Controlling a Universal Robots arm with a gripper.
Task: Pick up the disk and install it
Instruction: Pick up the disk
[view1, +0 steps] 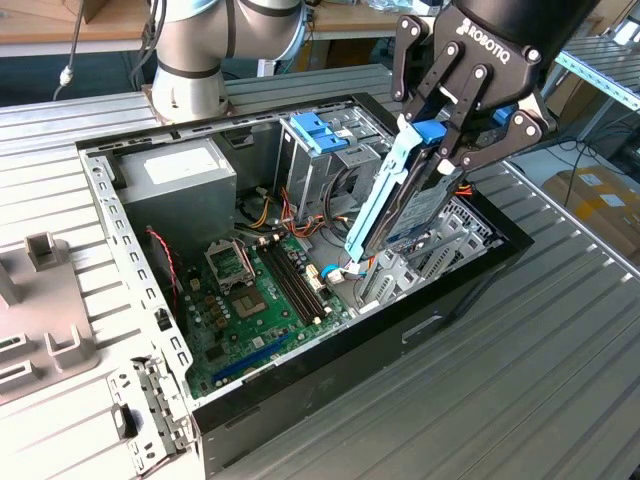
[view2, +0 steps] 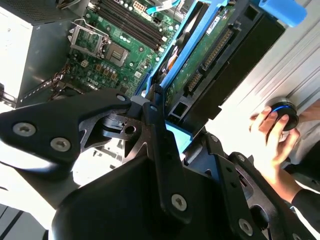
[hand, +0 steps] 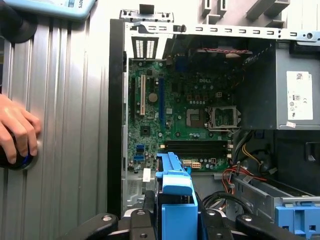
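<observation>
My gripper (view1: 447, 135) is shut on the disk (view1: 395, 215), a flat drive with light-blue rails along its edges. I hold it on edge and tilted above the open computer case (view1: 120, 250), over the end of the case at the exterior view's right. In the second wrist view the disk (view2: 207, 55) shows its green circuit-board underside and connector between my black fingers (view2: 152, 107). The first wrist view shows the blue rail end of the disk (hand: 175, 197) at my gripper (hand: 175, 222), with the motherboard (hand: 185, 120) beyond it.
Inside the case are a grey power-supply box (view1: 180, 180), a metal drive cage with a blue bracket (view1: 322, 135) and loose cables (view1: 300, 225). A person's hand (view2: 272, 135) rests on a round knob on the ribbed table beside the case. A grey fixture (view1: 40, 300) lies at the exterior view's left.
</observation>
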